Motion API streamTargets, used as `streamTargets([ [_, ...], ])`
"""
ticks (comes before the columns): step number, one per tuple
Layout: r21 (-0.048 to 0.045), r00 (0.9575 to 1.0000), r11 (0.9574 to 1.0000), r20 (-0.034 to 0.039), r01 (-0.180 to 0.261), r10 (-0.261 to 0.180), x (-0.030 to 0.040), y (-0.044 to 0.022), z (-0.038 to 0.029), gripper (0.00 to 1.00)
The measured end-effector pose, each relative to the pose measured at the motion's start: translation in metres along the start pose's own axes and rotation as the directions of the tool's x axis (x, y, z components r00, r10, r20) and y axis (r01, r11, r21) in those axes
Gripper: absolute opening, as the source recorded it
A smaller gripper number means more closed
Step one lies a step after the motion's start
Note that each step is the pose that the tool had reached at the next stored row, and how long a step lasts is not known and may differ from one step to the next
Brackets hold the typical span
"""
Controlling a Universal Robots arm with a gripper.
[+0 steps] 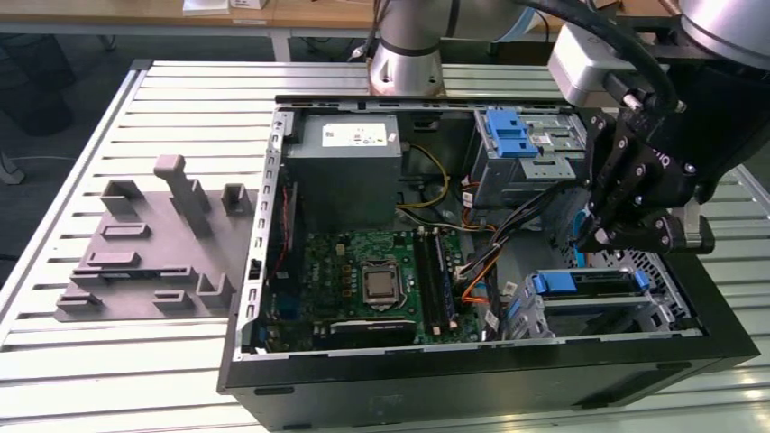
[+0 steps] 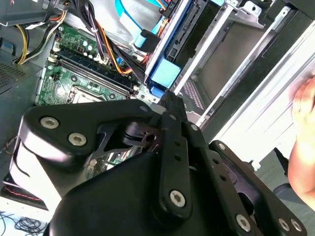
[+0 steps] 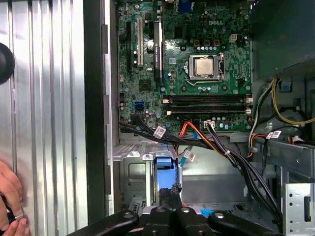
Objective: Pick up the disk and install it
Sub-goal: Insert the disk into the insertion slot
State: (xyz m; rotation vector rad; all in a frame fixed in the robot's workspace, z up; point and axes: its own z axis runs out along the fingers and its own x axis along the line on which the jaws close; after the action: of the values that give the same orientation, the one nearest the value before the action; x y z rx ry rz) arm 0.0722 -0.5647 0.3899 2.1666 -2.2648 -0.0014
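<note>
You had the gripper (image 1: 601, 236) lowered inside the open computer case (image 1: 481, 379), at the drive cage (image 1: 601, 302) on the exterior view's right. The disk (image 1: 583, 282), judged by its blue carrier front, already sat in a slot of that cage, just below the gripper. In the first wrist view the blue carrier (image 3: 166, 167) lay directly ahead of the gripper linkage, inside the metal bay. Whether your fingers were open, closed or gripping the disk, I could not tell; the linkage hid the tips in both wrist views. Judged from this, the pick-up was done and the insertion well advanced or complete; full seating could not be confirmed, and the gripper was not withdrawn. A second blue-fronted bay (image 1: 511, 137) stood higher in the case. A person's hand (image 3: 12, 206) rested on the counter (image 3: 44, 98) beside the case.
</note>
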Motion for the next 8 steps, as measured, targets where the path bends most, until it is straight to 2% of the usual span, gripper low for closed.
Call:
streamTargets([
  [4,0.0,1.0,1.0,0.0002,0.0,0.0,0.0,0.0,0.0042,0.11],
  [8,0.0,1.0,1.0,0.0001,0.0,0.0,0.0,-0.0001,0.0115,0.11],
])
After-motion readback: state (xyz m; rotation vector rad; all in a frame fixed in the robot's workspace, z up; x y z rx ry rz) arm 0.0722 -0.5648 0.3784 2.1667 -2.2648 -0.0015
